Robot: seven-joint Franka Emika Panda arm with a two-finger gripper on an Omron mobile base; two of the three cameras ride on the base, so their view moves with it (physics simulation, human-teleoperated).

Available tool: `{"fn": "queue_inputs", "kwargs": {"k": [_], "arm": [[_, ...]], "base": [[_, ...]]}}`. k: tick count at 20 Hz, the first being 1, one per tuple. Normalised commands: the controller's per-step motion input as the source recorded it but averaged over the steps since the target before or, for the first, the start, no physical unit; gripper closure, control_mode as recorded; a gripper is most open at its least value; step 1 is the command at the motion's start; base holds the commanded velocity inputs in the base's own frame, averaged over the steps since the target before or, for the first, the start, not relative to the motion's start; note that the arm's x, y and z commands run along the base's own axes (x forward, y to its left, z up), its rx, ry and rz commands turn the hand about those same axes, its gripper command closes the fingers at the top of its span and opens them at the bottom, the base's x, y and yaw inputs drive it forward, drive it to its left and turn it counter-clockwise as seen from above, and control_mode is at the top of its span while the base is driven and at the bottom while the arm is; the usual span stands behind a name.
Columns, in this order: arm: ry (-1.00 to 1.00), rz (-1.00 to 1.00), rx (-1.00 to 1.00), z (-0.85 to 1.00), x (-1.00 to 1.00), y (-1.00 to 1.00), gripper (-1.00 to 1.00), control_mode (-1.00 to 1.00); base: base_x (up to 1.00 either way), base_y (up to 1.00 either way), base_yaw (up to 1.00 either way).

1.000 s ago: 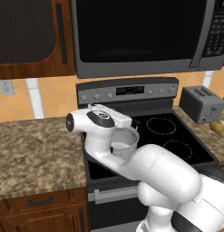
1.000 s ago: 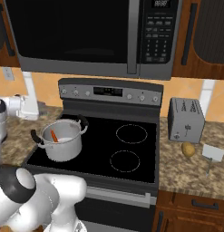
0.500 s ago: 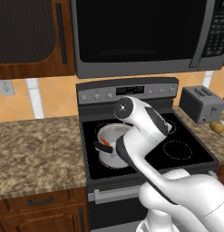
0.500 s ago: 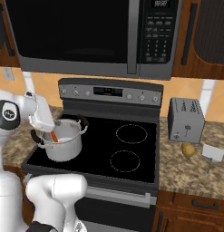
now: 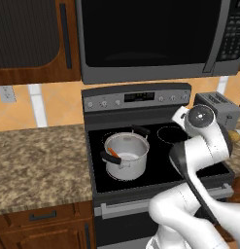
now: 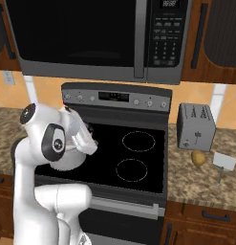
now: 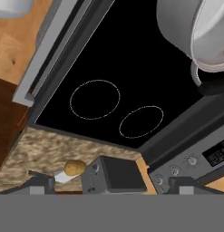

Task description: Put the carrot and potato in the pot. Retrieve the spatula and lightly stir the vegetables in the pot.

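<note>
Your potato [image 6: 198, 157] sits on the bench [image 6: 196, 177] just right of the stove beside the toaster [image 6: 196, 126], likely firm, smooth and roll-prone, so pinch across its narrow middle; carrot [image 5: 113, 153] is in the pot [image 5: 125, 157]; claw [image 7: 109, 186] looks spread, holding nothing.

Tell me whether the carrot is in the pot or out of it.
In. The carrot lies inside the pot, leaning against its inner wall on the stove's front-left burner; the potato sits out on the counter.
</note>
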Motion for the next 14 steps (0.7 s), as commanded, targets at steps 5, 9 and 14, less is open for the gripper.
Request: {"fn": "queue_inputs", "kwargs": {"k": [5,9,14], "arm": [[0.16,0.08,0.11,-0.14,0.18,-1.00,-1.00,-1.00],[0.04,0.17,0.00,-0.09,0.08,-1.00,-1.00,-1.00],[0.00,0.24,-0.06,-0.26,0.00,-1.00,-1.00,-1.00]], "base": [[0.00,0.00,0.00],[0.00,0.00,0.00],[0.00,0.00,0.00]]}}
